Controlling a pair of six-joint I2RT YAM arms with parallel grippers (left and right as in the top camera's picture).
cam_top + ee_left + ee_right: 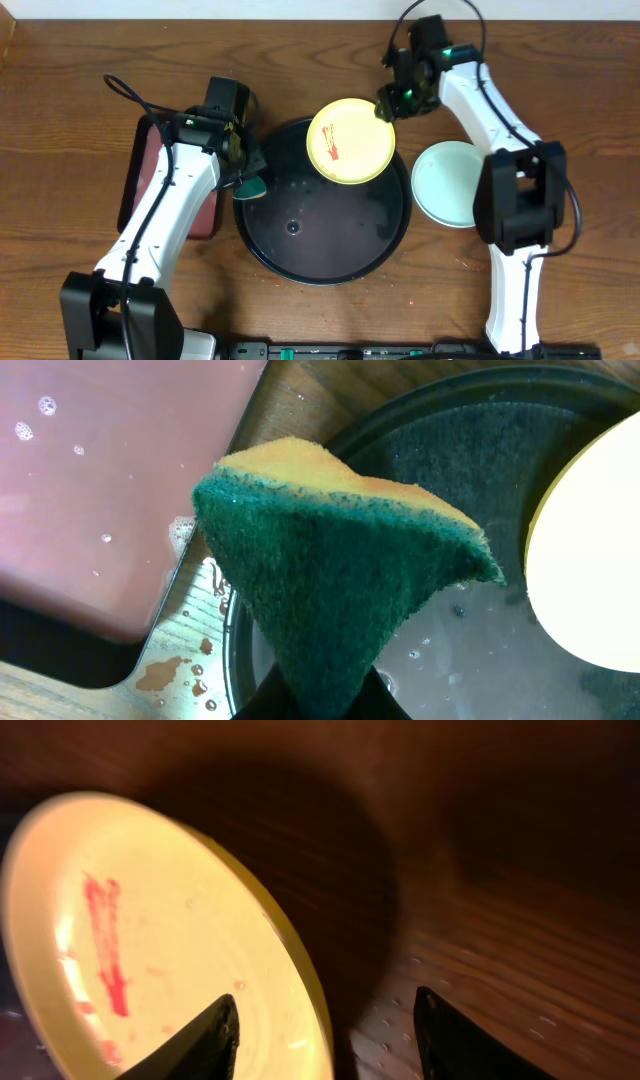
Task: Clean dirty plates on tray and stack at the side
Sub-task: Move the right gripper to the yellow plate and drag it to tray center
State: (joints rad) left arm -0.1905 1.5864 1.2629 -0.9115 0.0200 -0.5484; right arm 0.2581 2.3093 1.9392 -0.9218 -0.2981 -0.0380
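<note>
Closest in, a green-and-yellow sponge (340,580) is clamped in the jaws of the left gripper (242,172) and hangs over the left rim of the black tray (330,240), just beside the dark red tray (90,490), evidently held ready for scrubbing. Farther on, the yellow plate (350,140) is tipped up over the tray's far rim with its red smear (105,945) exposed; its edge is straddled by the jaws of the right gripper (325,1010), though whether it is actually pinched cannot be told. Beyond, a mint plate (450,183) is laid on the bench (60,100) right of the tray, presumably starting the clean stack.
</note>
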